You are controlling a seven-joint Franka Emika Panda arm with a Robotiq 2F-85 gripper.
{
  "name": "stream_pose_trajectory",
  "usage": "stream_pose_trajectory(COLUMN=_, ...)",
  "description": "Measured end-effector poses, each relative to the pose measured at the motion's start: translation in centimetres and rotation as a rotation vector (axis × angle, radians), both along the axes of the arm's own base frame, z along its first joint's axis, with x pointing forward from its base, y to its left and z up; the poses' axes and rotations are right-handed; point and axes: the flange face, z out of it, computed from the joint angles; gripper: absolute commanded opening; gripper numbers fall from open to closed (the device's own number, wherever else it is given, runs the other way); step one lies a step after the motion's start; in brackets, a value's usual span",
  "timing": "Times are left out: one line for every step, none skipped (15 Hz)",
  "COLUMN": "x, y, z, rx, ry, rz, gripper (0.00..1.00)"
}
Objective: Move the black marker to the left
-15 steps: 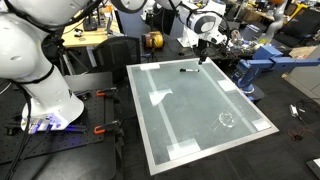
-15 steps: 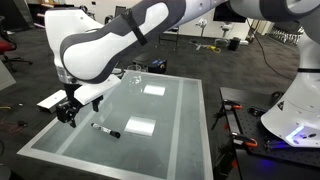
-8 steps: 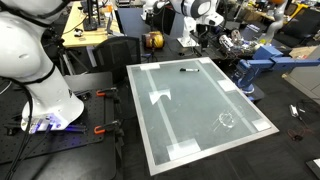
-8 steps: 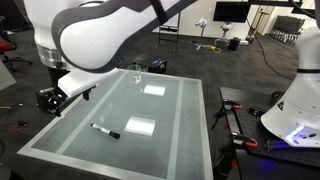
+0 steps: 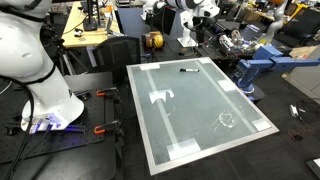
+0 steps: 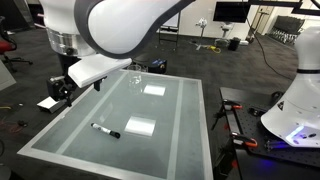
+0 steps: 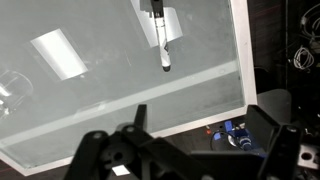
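Pincer (image 6: 59, 92) wide, empty, high above table (image 6: 182, 132). Black marker (image 7: 165, 62) ahead-below, well apart, long axis pointing away from pincer.

From my seat, the grey table top (image 5: 200, 135) with its pale rim fills only part of both exterior views. A white patch of reflected light lies near its middle, and a clear see-through cup (image 5: 226, 119) sits well apart from it, toward a corner. In an exterior view I see two rectangular patches (image 6: 154, 89), apart from each other. The wrist view shows a tilted patch (image 7: 58, 52) on the same surface. Off the table, a blue vise-like fixture (image 5: 258, 68) stands just beside its edge. A round orange-brown object (image 5: 152, 41) (I cannot tell what it is) sits beyond the far edge. A dark monitor (image 6: 232, 11) stands in the background.
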Motion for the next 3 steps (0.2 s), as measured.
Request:
stream_pose_trajectory(x=-0.11, y=-0.06, z=0.0, rx=0.0, ry=0.002, rz=0.0, gripper=1.0)
stream_pose_trajectory(x=-0.15, y=-0.09, z=-0.06, rx=-0.001, ry=0.003, rz=-0.001, gripper=1.0)
stream_pose_trajectory(x=-0.19, y=-0.1, z=-0.14, rx=-0.001, ry=0.005, rz=-0.001, gripper=1.0)
